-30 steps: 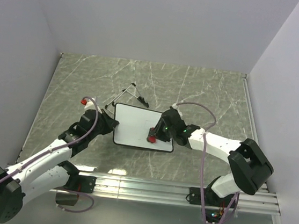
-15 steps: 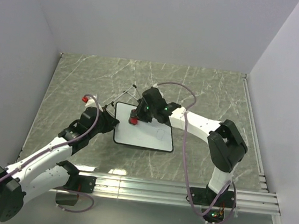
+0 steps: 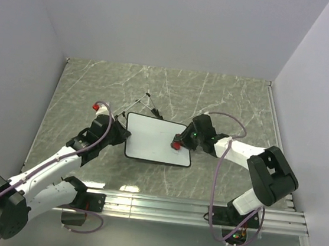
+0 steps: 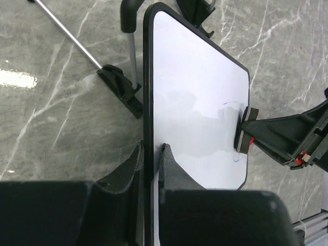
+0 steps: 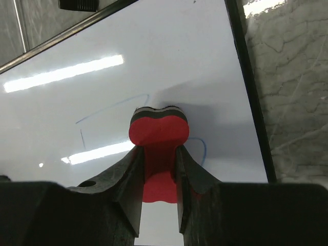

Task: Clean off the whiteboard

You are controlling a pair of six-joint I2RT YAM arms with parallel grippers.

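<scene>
Whiteboard (image 3: 153, 139): slanting over the worktop (image 3: 232, 101) near the middle, just in front of a folded wire stand (image 3: 144, 104).
Left gripper (image 4: 152, 151): closing narrowly over the board's black frame at its left edge and holding it steady.
Right gripper (image 5: 157, 154): squeezing the waist of a red eraser (image 5: 158, 127), whose dark pad is pressing on the board near the right edge.
Marks left: faint blue strokes (image 5: 197, 148) are showing on either side of the eraser.
Doing it well: pressing the pad flat and evenly, sweeping across both strokes in overlapping passes, and turning back just inside the frame.
Watching for: the eraser tilting in the grip, or the board sliding if the left hold is slackening.
</scene>
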